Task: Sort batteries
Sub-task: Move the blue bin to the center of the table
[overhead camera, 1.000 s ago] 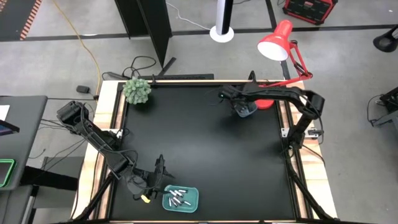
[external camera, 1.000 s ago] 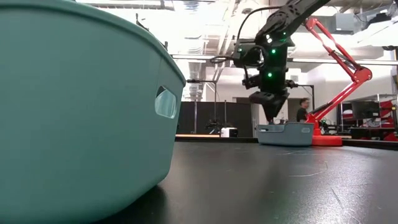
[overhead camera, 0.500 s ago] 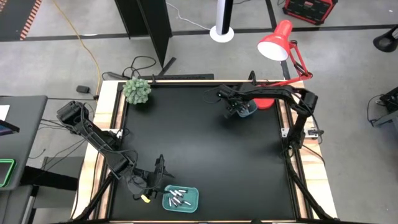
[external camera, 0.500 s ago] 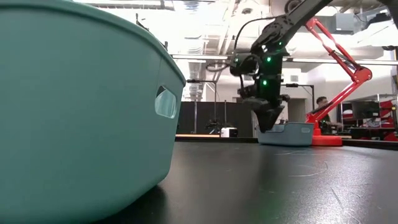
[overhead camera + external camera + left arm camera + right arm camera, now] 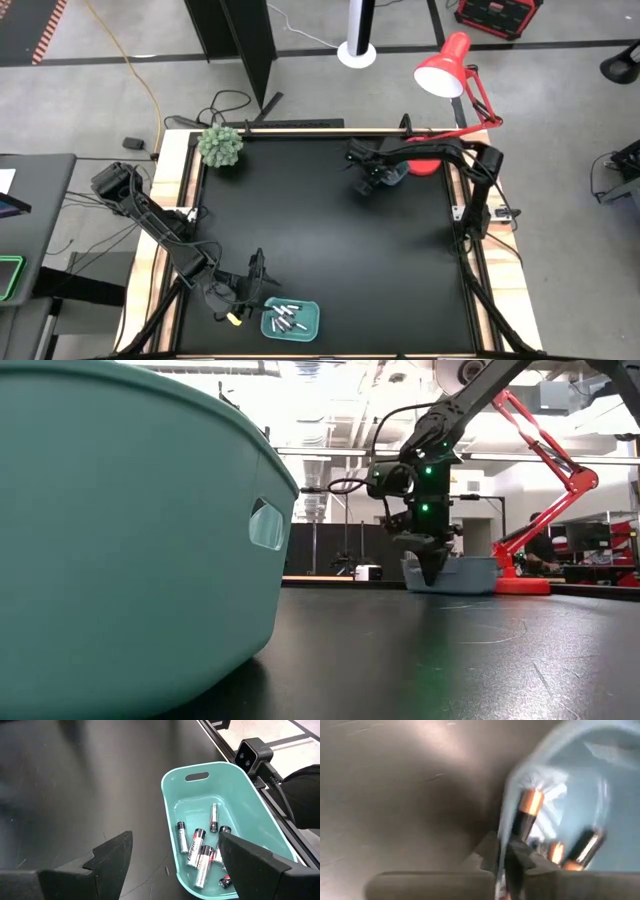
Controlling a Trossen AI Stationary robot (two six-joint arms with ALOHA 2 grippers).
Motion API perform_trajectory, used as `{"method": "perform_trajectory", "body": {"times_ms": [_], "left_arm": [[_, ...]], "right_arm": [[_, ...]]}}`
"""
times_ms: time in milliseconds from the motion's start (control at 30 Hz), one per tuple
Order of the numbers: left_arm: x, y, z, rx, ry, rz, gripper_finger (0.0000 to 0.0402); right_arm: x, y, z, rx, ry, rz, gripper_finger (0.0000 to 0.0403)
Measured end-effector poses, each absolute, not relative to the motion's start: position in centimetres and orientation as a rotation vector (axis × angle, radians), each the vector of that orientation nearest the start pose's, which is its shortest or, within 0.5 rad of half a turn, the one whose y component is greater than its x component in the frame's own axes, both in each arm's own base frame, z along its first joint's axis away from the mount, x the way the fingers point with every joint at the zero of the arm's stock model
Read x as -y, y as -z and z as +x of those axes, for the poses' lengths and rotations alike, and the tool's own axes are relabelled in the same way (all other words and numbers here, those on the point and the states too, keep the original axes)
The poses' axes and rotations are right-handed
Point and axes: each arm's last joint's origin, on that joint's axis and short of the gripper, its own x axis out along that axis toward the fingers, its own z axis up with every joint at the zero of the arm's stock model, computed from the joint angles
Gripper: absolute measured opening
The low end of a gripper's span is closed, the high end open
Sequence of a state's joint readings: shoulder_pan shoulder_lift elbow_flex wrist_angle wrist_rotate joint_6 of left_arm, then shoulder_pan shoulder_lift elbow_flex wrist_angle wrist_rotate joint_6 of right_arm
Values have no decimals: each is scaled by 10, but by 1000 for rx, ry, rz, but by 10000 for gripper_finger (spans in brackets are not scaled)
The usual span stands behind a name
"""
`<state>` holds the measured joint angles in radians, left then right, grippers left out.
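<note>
My right gripper [image 5: 368,187] [image 5: 430,575] is at the far right of the table, shut on the near left edge of the blue tray [image 5: 398,172] [image 5: 465,572]. Dark batteries with copper ends [image 5: 532,802] lie in this tray. My left gripper [image 5: 258,285] [image 5: 172,842] hangs open and empty at the near left, beside the teal tray [image 5: 312,322] [image 5: 200,767]. That tray rests flat on the table and holds several silver-and-dark batteries [image 5: 197,852]. My right gripper pinches the blue tray's wall at its rim [image 5: 504,837], with one finger outside and the other apparently inside. The fingers point down from above. The tray's base stays on the table. A copper-ended battery stands right beside the fingers, and whether they touch it I cannot tell.
A small green plant [image 5: 220,146] stands at the far left corner. A red desk lamp [image 5: 445,65] [image 5: 550,460] rises behind the far right edge. A small camera [image 5: 252,752] sits on the near edge by the teal tray. Bare black tabletop [image 5: 320,230] spans the middle.
My right gripper has gone down at the blue tray and then toward the table's left edge. The blue tray has slid a little to the left along the table with it, staying flat.
</note>
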<state>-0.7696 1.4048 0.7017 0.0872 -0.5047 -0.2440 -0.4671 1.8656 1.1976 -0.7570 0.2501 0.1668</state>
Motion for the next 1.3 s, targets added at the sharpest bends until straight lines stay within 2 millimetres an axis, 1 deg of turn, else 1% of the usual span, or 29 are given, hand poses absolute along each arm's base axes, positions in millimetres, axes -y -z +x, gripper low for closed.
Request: {"method": "perform_trajectory", "body": {"times_ms": [67,167,300,433,633,733,833,933,1100,1200,1300], "left_arm": [[183,-197,209,-521,193,130,292],[183,-197,209,-522,193,130,292],[183,-197,209,-522,193,131,292],[183,-197,209,-522,194,133,292],[183,-197,209,-523,194,134,292],[183,-197,209,-522,194,134,292],[183,-197,209,-522,194,134,292],[183,-197,209,-522,194,133,292],[183,-198,209,-520,193,130,292],[183,-198,209,-521,193,127,292],[183,-198,209,-520,192,126,292]], "right_arm": [[152,-157,306,-1383,665,270,8],[137,-157,315,-1365,610,242,13],[110,-161,329,-1354,524,207,12],[78,-171,345,-1321,421,161,7],[21,-188,367,-1230,295,115,6],[-7,-193,373,-1176,240,98,6],[-30,-195,377,-1125,190,83,6],[-45,-190,381,-1108,162,78,6],[-63,-166,388,-1142,102,24,5],[-75,-160,397,-1163,38,-60,5],[-84,-158,408,-1193,20,-87,5]]}}
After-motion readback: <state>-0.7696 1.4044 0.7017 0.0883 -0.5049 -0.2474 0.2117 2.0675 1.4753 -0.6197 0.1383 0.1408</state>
